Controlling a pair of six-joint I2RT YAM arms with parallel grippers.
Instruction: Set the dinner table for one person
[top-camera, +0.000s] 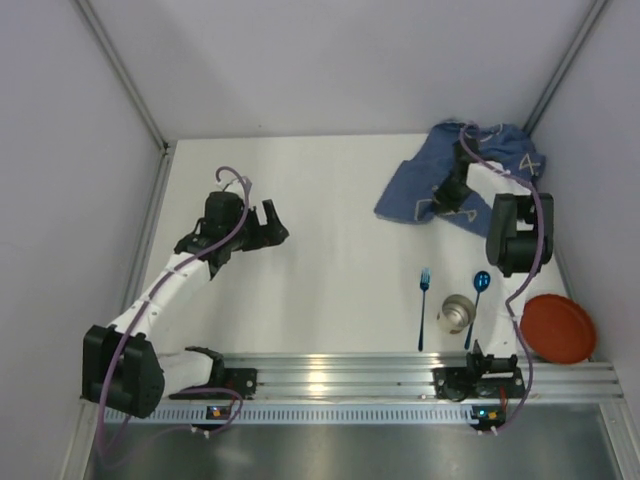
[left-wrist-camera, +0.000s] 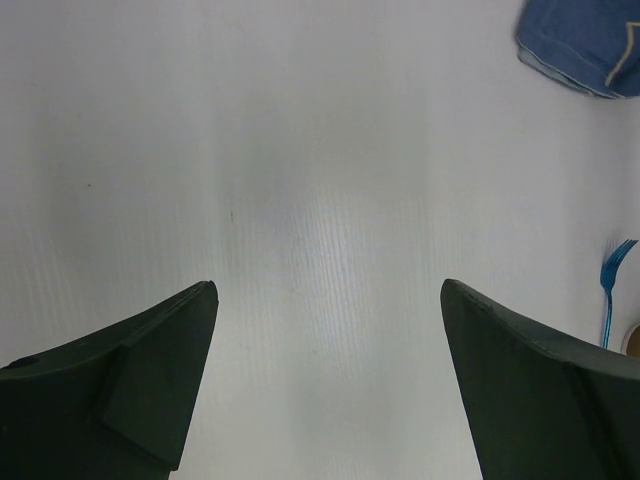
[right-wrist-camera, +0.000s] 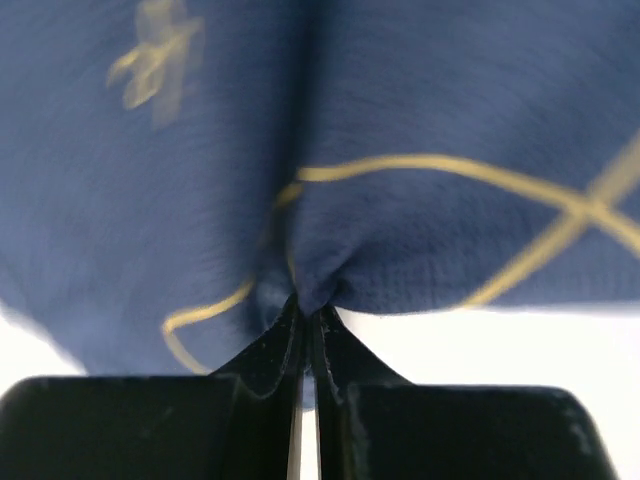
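Note:
The dinner table (top-camera: 330, 250) is a wide white top. A crumpled dark blue cloth mat (top-camera: 420, 185) with pale line drawings lies at its far right. My right gripper (top-camera: 447, 205) is down on the mat's near edge. In the right wrist view the gripper (right-wrist-camera: 310, 305) is shut, pinching a fold of the mat (right-wrist-camera: 450, 150). My left gripper (top-camera: 272, 228) hangs over the left middle of the table. Its jaws (left-wrist-camera: 328, 300) stand wide open with only bare tabletop between them.
A blue fork (top-camera: 423, 305), a small metal cup (top-camera: 456, 315) and a blue spoon (top-camera: 478, 300) lie near the right arm's base. A red plate (top-camera: 558, 328) sits at the near right corner. Walls enclose the table on three sides.

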